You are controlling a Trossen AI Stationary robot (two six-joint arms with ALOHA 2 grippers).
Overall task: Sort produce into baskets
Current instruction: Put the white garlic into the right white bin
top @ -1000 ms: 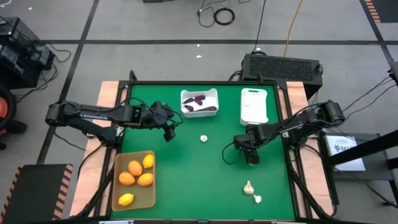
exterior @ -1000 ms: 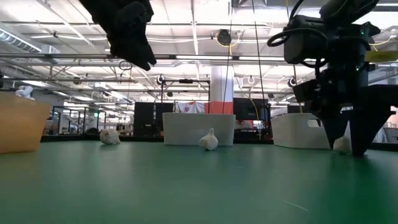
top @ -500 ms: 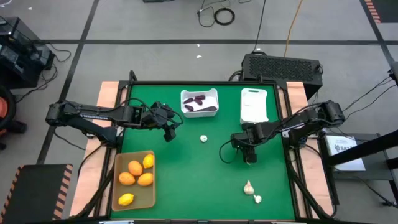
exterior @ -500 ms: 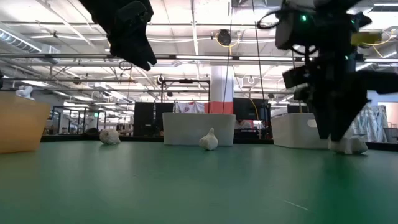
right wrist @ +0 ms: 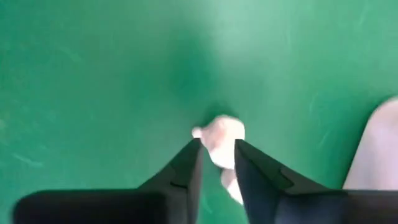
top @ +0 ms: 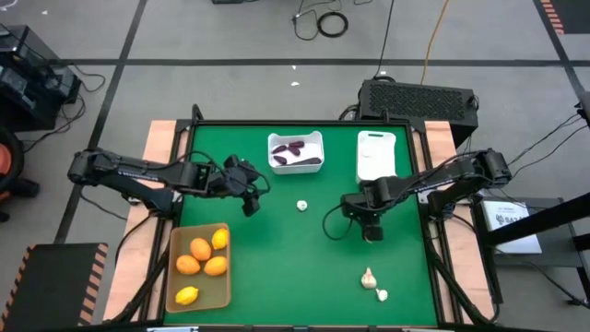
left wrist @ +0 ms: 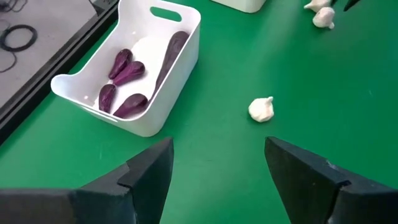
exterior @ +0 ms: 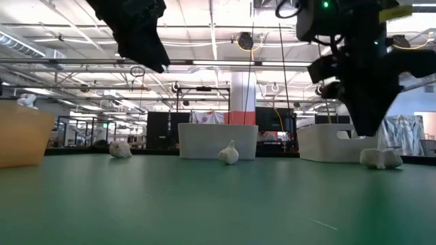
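Note:
My right gripper (top: pixel 371 231) stands at the mat's right middle. Its fingers are nearly shut and hold nothing. In the low view its fingertips (exterior: pixel 368 133) stand above the mat, with two small white garlic bulbs (exterior: pixel 381 158) lying below them. My left gripper (top: pixel 251 200) hovers open at the left middle, holding nothing. One bulb (top: pixel 302 206) lies on the mat between the arms. Purple eggplants (left wrist: pixel 124 68) lie in the squarish white bin (top: pixel 275 148). Orange and yellow fruits (top: pixel 201 258) sit in the tan tray (top: pixel 227 277). My right gripper hangs empty above the garlic bulbs, pointing down. The bulbs show beyond the tips. In the low view the bulbs lie in plain sight below the dark fingers.
The narrow white bin (top: pixel 376 157) stands at the far right, just beyond my right arm. Two garlic bulbs (top: pixel 373 284) lie near the front right corner. Bare green mat lies in the middle and along the near edge.
My right gripper has closed its fingers from a wide spread to a narrow gap. It has risen off the mat and leaned a little toward the table's left.

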